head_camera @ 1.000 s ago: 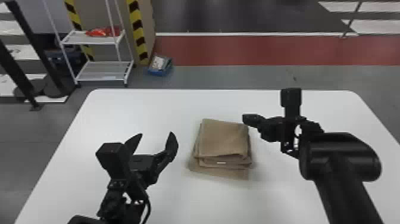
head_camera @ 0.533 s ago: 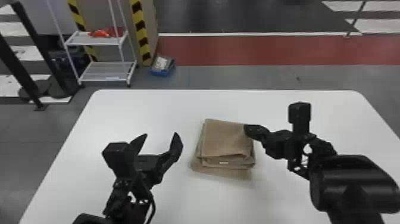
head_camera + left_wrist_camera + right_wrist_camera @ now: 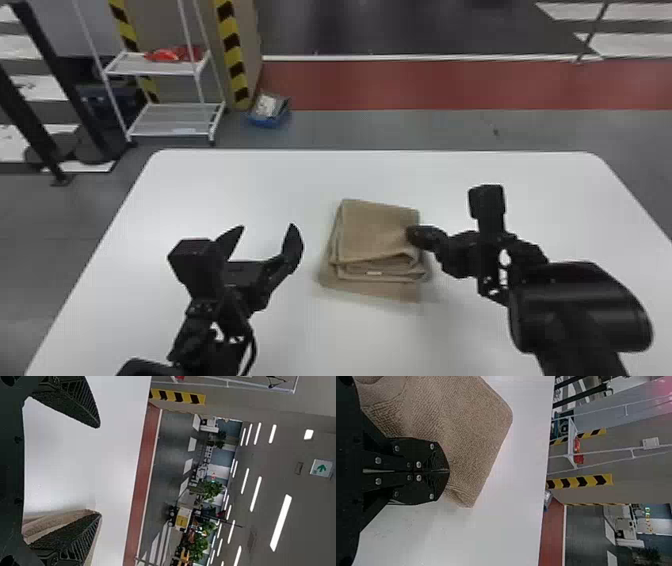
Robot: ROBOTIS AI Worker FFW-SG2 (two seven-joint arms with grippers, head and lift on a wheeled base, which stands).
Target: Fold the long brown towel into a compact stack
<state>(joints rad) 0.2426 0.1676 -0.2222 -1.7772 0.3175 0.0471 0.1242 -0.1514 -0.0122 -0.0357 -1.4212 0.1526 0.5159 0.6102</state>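
Head view: note the folded brown cloth towel [image 3: 377, 232], used below as landmark, lying as a layered stack on the white rectangular table [image 3: 225, 185] with rounded corners. Observe the lowest layer jutting out on the robot's side, and a small pale label [image 3: 374, 273] on the edge facing the robot. See the black left gripper [image 3: 264, 229] to the left of the towel, apart from it, with fingers spread and nothing between. See the black right gripper [image 3: 414, 235] at the towel's right edge, pointing inward over it. Beyond the towel and to the left, find the white metal shelf rack [image 3: 170, 120] with a red item [image 3: 172, 54] on its upper level, plus a blue container [image 3: 269, 121] on the floor. Directly beyond the towel, past the table, find the red floor strip [image 3: 450, 85].

Left wrist view: note both ribbed black fingers [image 3: 75, 403] wide apart, with bare tabletop in the gap. Observe the towel beside and partly behind one finger. Farther off, see green plants [image 3: 210, 489] and a green-and-white sign [image 3: 321, 468].

Right wrist view: note the flat black fingers [image 3: 425, 455] together, tips over the towel's edge area. Pinched cloth between them: cannot tell. Observe the towel's woven surface extending past the tips, on the white tabletop.
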